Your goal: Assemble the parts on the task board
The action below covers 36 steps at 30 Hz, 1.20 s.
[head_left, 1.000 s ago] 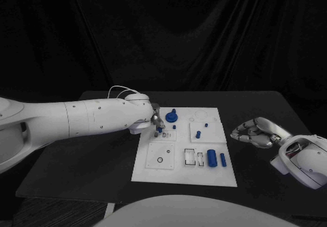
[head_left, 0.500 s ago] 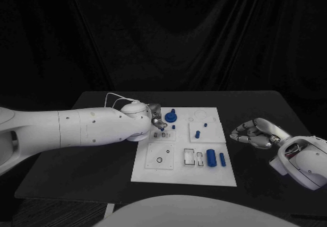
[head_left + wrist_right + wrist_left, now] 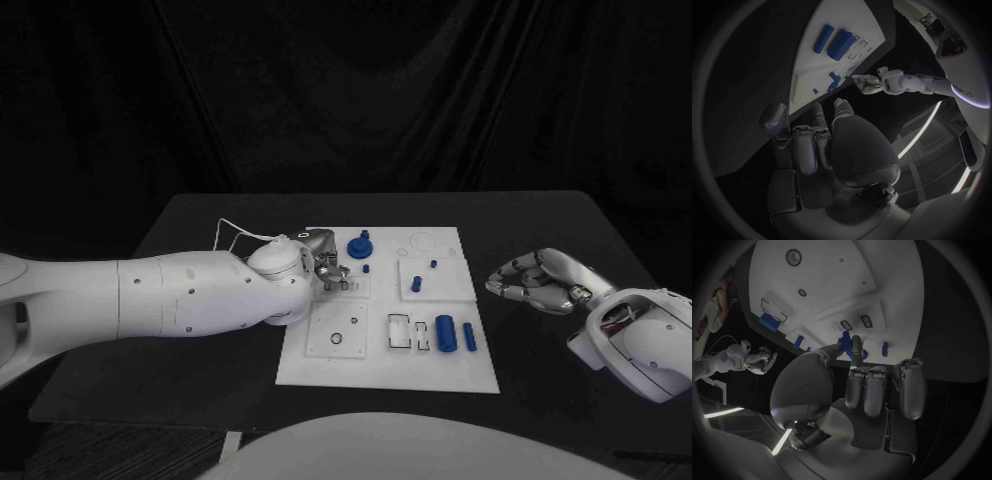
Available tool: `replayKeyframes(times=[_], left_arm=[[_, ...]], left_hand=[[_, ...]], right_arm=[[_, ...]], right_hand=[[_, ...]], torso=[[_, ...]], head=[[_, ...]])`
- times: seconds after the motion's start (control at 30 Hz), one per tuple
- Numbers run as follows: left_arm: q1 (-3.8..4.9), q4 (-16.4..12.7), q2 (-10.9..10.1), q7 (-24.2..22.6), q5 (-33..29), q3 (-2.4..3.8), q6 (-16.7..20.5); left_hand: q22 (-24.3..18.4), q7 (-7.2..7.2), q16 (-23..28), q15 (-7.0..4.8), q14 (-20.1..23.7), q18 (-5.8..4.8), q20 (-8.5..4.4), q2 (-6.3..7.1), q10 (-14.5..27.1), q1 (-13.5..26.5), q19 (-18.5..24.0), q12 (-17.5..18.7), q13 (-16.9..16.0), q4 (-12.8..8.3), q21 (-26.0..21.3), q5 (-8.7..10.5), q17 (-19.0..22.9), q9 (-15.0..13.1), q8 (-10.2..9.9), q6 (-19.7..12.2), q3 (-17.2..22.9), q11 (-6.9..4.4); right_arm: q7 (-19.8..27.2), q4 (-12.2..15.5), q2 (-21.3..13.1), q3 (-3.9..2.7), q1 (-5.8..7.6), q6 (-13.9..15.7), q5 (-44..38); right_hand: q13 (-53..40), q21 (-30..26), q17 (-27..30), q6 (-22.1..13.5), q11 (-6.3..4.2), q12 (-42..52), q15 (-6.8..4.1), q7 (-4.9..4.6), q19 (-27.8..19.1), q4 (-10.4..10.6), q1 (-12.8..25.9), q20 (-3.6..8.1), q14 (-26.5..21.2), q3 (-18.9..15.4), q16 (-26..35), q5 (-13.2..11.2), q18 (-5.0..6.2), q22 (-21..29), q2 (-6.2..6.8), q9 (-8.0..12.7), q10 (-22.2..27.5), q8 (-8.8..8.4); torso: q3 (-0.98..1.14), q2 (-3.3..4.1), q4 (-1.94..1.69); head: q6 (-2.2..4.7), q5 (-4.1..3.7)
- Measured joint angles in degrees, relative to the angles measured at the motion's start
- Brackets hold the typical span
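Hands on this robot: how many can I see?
2. The left hand is over the task board's far left part; the right hand, fingers curled, is beside its right edge.

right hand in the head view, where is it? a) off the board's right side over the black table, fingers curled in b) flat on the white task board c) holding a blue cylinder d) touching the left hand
a: the silver right hand sits beyond the right edge of the white task board, over the black table, fingers curled in with nothing in them.
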<state>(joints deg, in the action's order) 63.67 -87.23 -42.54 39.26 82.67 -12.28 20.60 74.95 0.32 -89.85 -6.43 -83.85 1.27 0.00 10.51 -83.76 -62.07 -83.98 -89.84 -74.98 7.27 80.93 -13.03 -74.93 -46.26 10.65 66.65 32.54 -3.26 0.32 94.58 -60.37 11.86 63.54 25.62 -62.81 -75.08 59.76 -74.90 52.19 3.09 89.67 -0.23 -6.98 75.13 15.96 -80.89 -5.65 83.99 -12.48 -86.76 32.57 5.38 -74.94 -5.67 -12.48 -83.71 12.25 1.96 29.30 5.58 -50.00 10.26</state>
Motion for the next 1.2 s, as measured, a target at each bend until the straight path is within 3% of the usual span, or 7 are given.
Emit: replayKeyframes(times=[0.5, 0.97, 1.2], left_arm=[[-1.59, 1.2, 1.0, 0.1, 1.8, 0.02, 2.2], [-2.07, 2.2, 1.9, 0.1, 2.1, 0.02, 2.4], [-2.16, 2.3, 2.2, 0.2, 2.1, 0.02, 2.3]], left_hand=[[0.0, -0.20, 0.0, 0.00, 0.0, -0.01, 0.00, 0.00, 0.0, 0.0, 0.0, 0.0, 0.0, 0.3, 0.0, 0.44, 0.0, -0.1, 0.0, 0.2, 0.3, 0.00], [0.0, -0.19, 0.0, 0.00, 0.0, -0.01, 0.00, 0.28, 0.0, 0.0, 0.0, 0.0, 0.0, -0.3, 0.0, 1.15, 0.0, 0.1, -0.5, 0.2, 0.2, 0.01], [0.0, 0.02, 0.0, 0.00, 0.0, -0.01, 0.00, -0.69, 0.0, -2.3, 0.0, 0.0, 0.0, 3.9, 0.0, 1.85, 0.0, 0.5, -1.1, 0.0, -7.1, 0.00]], right_arm=[[0.3, 0.2, -0.2, 0.00, -0.03, 1.1, 0.0], [0.3, 0.2, -0.2, 0.00, -0.05, 1.2, 0.0], [0.3, 0.2, -0.3, 0.00, -0.05, 1.2, 0.0]], right_hand=[[0.0, 0.0, 0.0, 0.0, 0.08, 0.2, 0.02, 0.00, 0.0, 0.0, 0.0, 0.00, 0.0, 0.0, 0.0, 0.5, 0.00, 0.0, 0.02, 0.1, 0.1, 0.00], [0.0, 0.0, 0.0, 0.0, -0.12, -0.1, 0.06, 0.00, 0.0, 0.0, 0.0, 0.00, 0.0, 0.0, 0.0, 0.9, 0.00, 0.0, 0.03, 0.0, -0.1, 0.00], [0.0, 0.0, 0.0, 0.0, -0.11, 0.0, 0.08, 0.00, 0.0, 0.0, -0.1, 0.00, 0.0, 0.0, 0.0, 0.9, 0.00, 0.0, 0.34, 0.0, -0.1, 0.00]], torso=[[-0.01, -0.01, -0.03], [-0.04, 0.06, 0.00], [-0.04, 0.07, 0.00]], head=[[0.00, -0.05], [-0.01, -0.03], [-0.01, -0.11]])
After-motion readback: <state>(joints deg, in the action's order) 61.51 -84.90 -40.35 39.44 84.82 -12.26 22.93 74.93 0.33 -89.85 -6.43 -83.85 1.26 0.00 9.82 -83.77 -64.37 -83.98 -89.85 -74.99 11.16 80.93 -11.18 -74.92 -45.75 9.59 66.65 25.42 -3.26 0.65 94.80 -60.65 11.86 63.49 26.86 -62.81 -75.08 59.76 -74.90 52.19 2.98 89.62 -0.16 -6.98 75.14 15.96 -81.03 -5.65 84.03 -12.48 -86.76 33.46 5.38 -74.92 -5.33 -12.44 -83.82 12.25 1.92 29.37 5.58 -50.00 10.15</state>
